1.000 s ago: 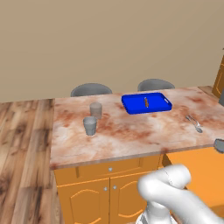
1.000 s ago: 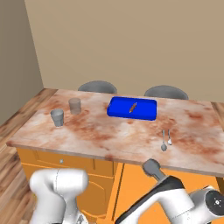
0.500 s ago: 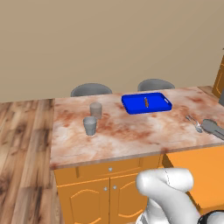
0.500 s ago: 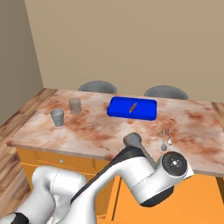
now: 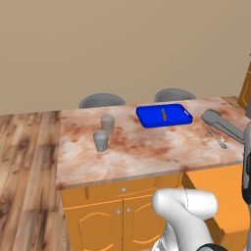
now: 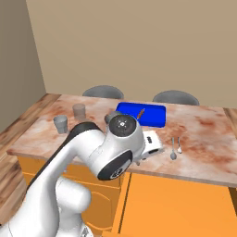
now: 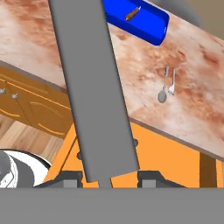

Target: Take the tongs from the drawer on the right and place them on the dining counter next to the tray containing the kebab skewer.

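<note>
My gripper (image 7: 105,179) is shut on the tongs (image 7: 94,87), a long dull-grey bar running up from between its fingertips (image 7: 65,178). In the left base view the tongs (image 5: 223,125) hang over the right part of the dining counter (image 5: 147,152), rounded end just right of the blue tray (image 5: 164,115). The kebab skewer (image 5: 164,114) lies in the tray; the hand view shows the tray (image 7: 151,33) and skewer (image 7: 132,14) too. The drawer (image 5: 215,196) stands open below the counter's front edge.
A small silver spoon (image 7: 162,94) and fork (image 7: 172,87) lie on the counter right of the tray. Two grey cups (image 5: 107,122) (image 5: 101,141) stand at the left. Two grey chair backs (image 5: 102,100) (image 5: 174,95) rise behind the counter. My arm (image 6: 106,152) blocks the counter's middle in the right base view.
The arm has swung up from beside the drawer, carrying the tongs from below the counter's edge up over the counter, toward the tray. The grip has stayed the same.
</note>
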